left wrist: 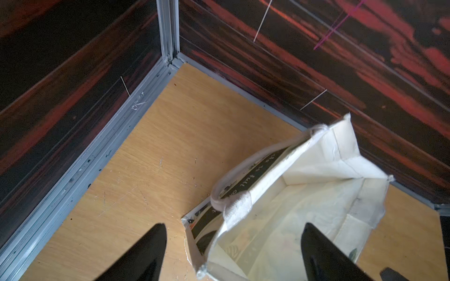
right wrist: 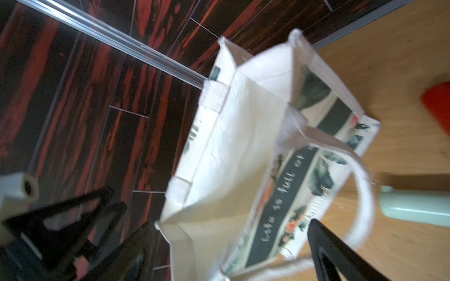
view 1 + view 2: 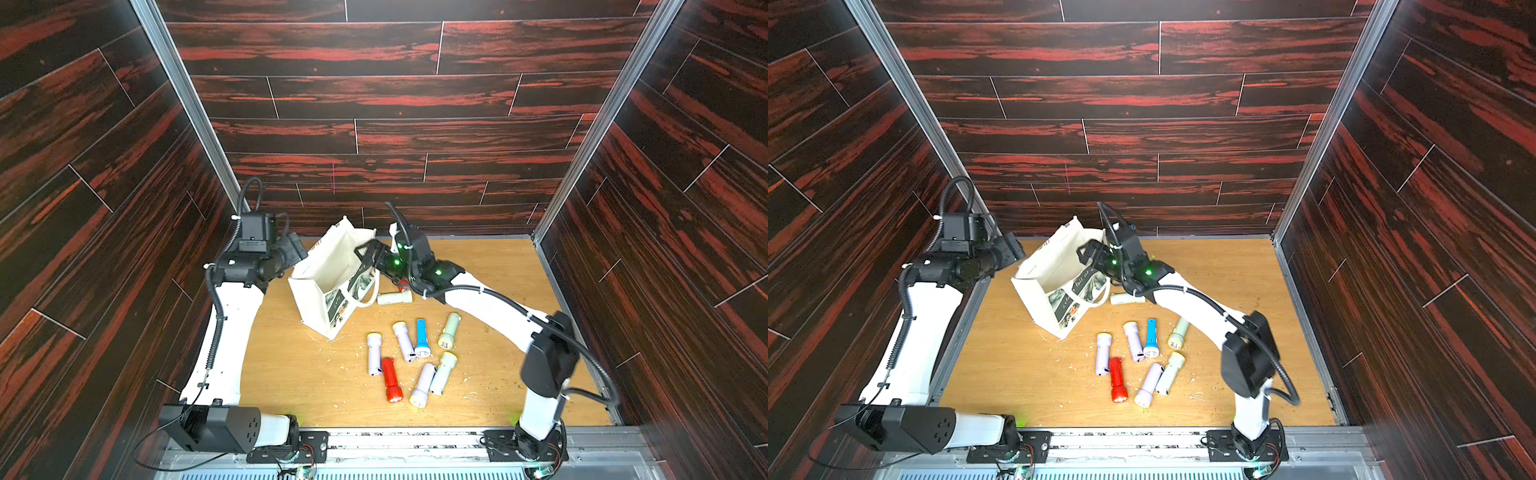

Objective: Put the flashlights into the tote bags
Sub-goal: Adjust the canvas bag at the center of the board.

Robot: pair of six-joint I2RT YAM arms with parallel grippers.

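Right wrist view, blurred: the bag (image 2: 243, 146) stands open on the bench (image 2: 401, 60), seemingly empty, with flashlights (image 2: 414, 206) left lying beside it. The left claw (image 1: 233, 225) and right claw (image 2: 231, 223) are spread wide, empty. The bag could be toppled if its handle (image 2: 362, 189) is snagged.

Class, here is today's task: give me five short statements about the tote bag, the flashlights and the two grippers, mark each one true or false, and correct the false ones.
1. The tote bag stands upright with its mouth open. True.
2. The blue flashlight is inside the tote bag. False: it lies on the table, beside a lilac flashlight.
3. The right gripper is shut on a flashlight. False: it is open and empty, at the bag's rim.
4. The left gripper is open and holds nothing. True.
5. A red flashlight lies on the table. True.
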